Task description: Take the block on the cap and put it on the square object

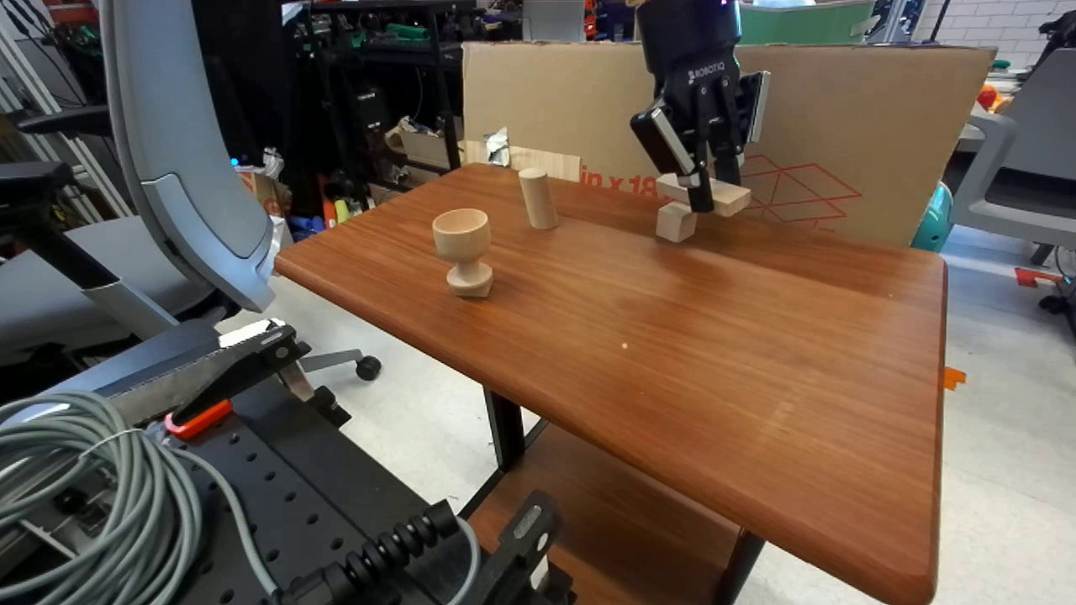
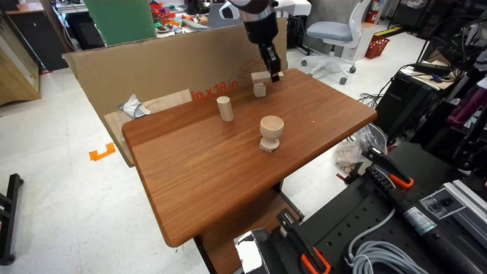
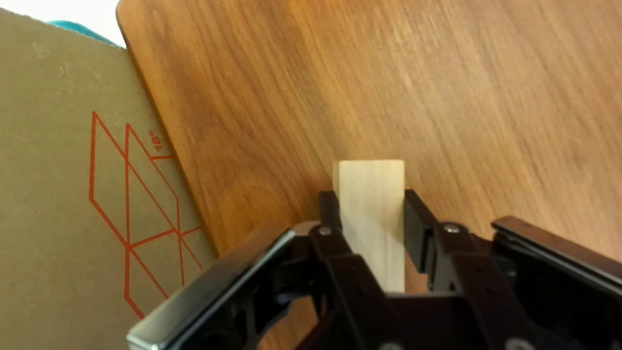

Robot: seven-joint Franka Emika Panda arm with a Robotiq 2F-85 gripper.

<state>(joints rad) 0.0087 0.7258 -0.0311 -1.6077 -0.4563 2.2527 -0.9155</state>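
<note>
The block (image 1: 733, 198), a flat pale slab, is between the fingers of my gripper (image 1: 714, 185). In the wrist view the gripper (image 3: 371, 210) has a finger pad against each long side of the block (image 3: 373, 233). The square object (image 1: 675, 223), a small pale cube, stands on the table under one end of the block in both exterior views; whether they touch I cannot tell. It is hidden in the wrist view. The cap (image 1: 462, 239), a round cup-like piece with a narrower foot, stands nearer the table's front edge; it also shows in an exterior view (image 2: 271, 129).
An upright wooden cylinder (image 1: 538, 199) stands between the cap and the cube. A small flat wooden piece (image 2: 266, 148) lies under the cap's foot. A cardboard sheet (image 1: 555, 92) stands along the table's back edge, close behind the gripper.
</note>
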